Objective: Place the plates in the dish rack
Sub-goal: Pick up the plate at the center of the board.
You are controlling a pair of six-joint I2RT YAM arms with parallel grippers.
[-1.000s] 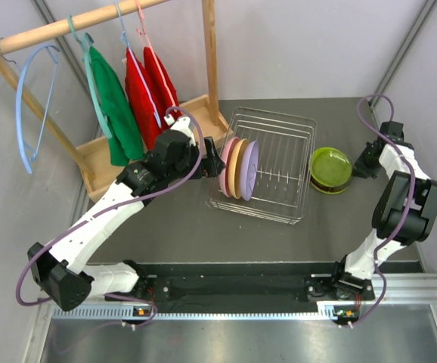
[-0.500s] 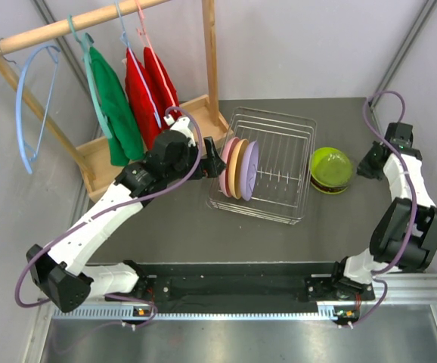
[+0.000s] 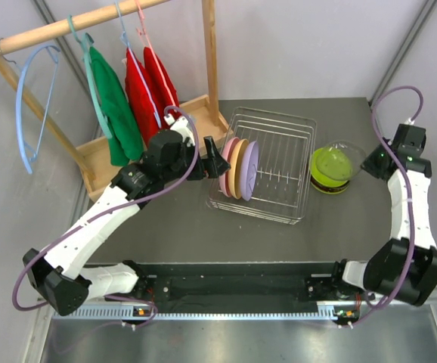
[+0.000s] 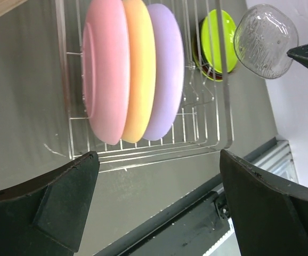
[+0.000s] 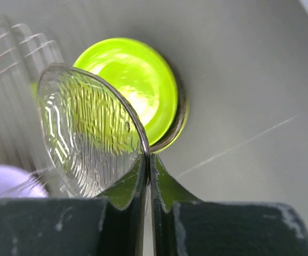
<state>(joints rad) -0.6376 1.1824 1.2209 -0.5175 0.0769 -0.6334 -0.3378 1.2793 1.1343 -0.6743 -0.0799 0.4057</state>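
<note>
— What has the clear plate (image 5: 84, 133)?
— The right gripper (image 5: 147, 160), pinched on its rim over the lime plate (image 5: 138, 80): plain in its wrist view, faint from above.
— The left gripper (image 4: 158, 156)?
— Spread wide, empty, beside the rack (image 3: 275, 114) with three upright plates (image 4: 127, 74).

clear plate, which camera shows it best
Right wrist: the clear plate is large, ribbed texture sharp, rim pinched by the right gripper. Left wrist shows it small, top corner. Top external gives a faint outline.
</note>
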